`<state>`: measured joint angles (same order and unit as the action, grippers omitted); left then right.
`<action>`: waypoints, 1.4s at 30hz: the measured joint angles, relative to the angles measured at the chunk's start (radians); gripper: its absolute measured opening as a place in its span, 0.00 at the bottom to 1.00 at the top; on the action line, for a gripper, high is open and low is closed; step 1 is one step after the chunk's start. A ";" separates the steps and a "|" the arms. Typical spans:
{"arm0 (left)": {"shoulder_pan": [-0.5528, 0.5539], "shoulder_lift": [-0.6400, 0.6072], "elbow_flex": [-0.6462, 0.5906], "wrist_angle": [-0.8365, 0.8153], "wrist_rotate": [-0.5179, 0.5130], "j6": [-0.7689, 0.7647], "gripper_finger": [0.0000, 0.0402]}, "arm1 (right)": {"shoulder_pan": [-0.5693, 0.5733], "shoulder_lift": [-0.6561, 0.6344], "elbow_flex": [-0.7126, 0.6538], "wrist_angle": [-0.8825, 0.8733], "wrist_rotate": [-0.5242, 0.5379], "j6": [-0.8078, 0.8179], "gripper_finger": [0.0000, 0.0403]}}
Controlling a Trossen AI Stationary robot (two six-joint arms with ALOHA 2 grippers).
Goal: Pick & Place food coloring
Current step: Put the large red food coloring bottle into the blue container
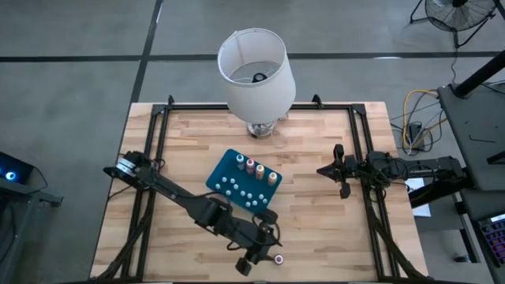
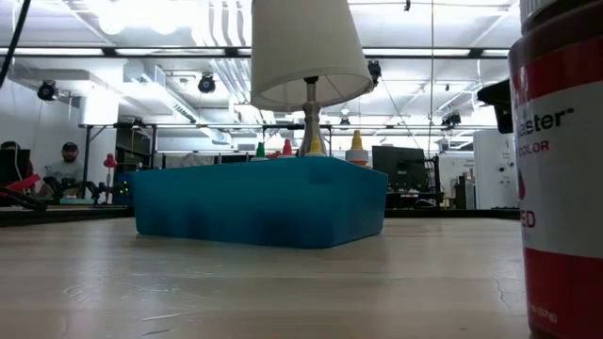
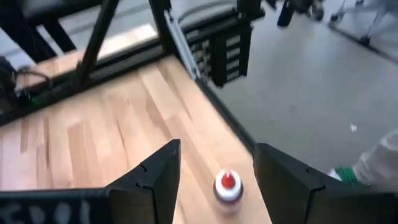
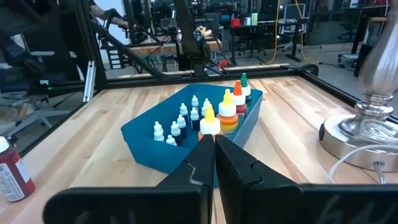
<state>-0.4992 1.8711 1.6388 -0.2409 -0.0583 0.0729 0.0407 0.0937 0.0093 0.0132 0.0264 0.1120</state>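
Note:
A red food coloring bottle stands upright on its base on the wooden table, close to the near edge. It also shows large at the low view's right and in the right wrist view. My left gripper hangs open above it, its fingers apart on either side of the bottle's red tip and clear of it. A teal tray mid-table holds green, red, yellow and orange bottles and several small white-capped ones. My right gripper waits shut at the table's right.
A lamp with a white shade stands behind the tray at the far edge, its metal base and cord on the table. A dark frame borders the tabletop. Bare wood lies between the tray and the red bottle.

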 joint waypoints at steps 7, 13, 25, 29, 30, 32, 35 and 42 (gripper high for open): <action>0.014 0.084 0.173 -0.233 0.046 -0.024 0.43 | 0.000 0.000 0.000 0.000 0.000 0.000 0.02; 0.027 0.176 0.340 -0.392 0.069 0.011 0.43 | 0.000 0.000 0.000 0.000 0.000 0.000 0.02; 0.035 0.258 0.437 -0.465 0.111 0.026 0.43 | 0.000 0.000 0.000 0.000 0.000 0.000 0.02; 0.035 0.259 0.435 -0.483 0.125 0.027 0.43 | 0.000 0.000 0.000 0.000 0.000 0.000 0.02; 0.035 0.259 0.433 -0.482 0.124 0.028 0.43 | 0.000 0.000 0.000 0.000 0.000 0.000 0.02; 0.035 0.259 0.420 -0.478 0.124 0.031 0.43 | 0.000 0.000 0.000 0.000 0.000 0.000 0.02; 0.036 0.276 0.416 -0.478 0.130 0.027 0.43 | 0.000 0.000 0.000 0.000 0.000 0.000 0.02; 0.034 0.318 0.417 -0.433 0.153 0.025 0.43 | 0.000 0.000 0.000 0.000 0.000 0.000 0.02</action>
<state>-0.4648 2.1893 2.0559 -0.6742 0.0951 0.0975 0.0408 0.0940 0.0093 0.0130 0.0265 0.1120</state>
